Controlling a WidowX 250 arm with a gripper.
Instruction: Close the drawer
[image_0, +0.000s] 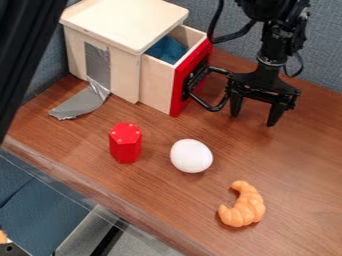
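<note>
Black gripper (255, 107) is hanging over by the drawer front, jaws spread wide with nothing between them, tips pointing down close to the wood-look surface (304, 165). Just beside it is the black handle (212, 108); can't tell if they're actually touching. Handle looks like a stiff bent loop, so it'd be the bit to grab for pulling, but for closing I wouldn't bother gripping anything tbh.

Next out is the red front panel (179, 101), then the drawer (157, 85) itself, sticking well out of the pale wooden cabinet (120, 22). Looks like rigid wood, probably pretty light, and the blue cloth (167, 49) inside shouldn't add much. Nothing fragile there imo. Smooth panel might let the jaws skid, so push flat and near the middle, straight in, or it could rack and jam. Light box could scoot too, though the grey tape (98, 62) might help hold it.

Red hex block (125, 143), white egg (191, 156) and croissant (242, 205) sit clear of the push.
</note>
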